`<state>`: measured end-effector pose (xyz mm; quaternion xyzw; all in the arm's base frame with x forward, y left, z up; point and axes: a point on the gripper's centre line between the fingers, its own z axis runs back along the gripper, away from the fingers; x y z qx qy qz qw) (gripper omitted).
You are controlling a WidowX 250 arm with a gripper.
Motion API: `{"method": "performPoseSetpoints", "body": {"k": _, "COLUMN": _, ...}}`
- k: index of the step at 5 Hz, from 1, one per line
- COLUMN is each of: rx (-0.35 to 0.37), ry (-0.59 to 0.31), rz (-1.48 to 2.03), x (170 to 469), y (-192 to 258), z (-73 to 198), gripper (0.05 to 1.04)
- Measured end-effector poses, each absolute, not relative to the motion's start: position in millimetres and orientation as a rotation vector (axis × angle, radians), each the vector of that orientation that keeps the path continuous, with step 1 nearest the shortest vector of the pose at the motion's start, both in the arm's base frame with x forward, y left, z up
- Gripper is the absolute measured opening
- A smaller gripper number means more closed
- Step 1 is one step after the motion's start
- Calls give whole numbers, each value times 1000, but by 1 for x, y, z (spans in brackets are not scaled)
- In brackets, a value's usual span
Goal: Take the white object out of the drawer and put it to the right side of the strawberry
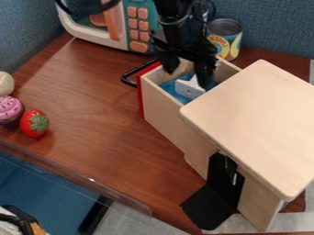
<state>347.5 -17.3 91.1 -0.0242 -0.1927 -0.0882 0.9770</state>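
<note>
Claw position: at upper centre of the view, black claw (186, 78) on black arm (175, 28), pointing down over the open drawer (169, 110). Claw state: spread, with a clear gap between the two fingers; pinches nothing. One finger to the left, above the drawer's inside; the other farther right and lower, close to the white object (190, 88). Cannot tell whether in contact with it. Location of white object: inside the drawer, on the blue bottom (175, 93), near the wooden box's pale top (257, 124). Drawer pulled out of the box toward the upper left, black handle (127, 78) at its front. Location of strawberry (34, 123): on the brown table (101, 108), at far left, well apart from the drawer, green leaves toward the right. Just beside it, on the left: pink-topped cupcake (10, 110). Behind the cupcake: pale round thing (5, 83), cut off by the view's edge. At the back: toy microwave (116, 27) with orange buttons, at upper left; tin can (224, 37) upright behind the drawer, to the right of the arm. At lower centre: black bent piece (211, 202) against the box's near side. Along the table's near left edge: see-through strip (80, 178).
</note>
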Motion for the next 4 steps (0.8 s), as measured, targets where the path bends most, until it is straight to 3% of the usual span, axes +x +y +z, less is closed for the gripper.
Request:
{"method": "performPoseSetpoints", "body": {"k": 2, "rx": -33, "ry": -382, "rz": -194, "x": 353, "y": -35, "z": 80, "gripper": 999}}
{"method": "performPoseSetpoints", "body": {"k": 3, "rx": -20, "ry": -394, "rz": -191, "x": 360, "y": -37, "z": 80, "gripper": 941}}
{"method": "performPoseSetpoints", "body": {"k": 4, "rx": -15, "ry": -392, "rz": -186, "x": 363, "y": -38, "z": 78, "gripper": 654}}
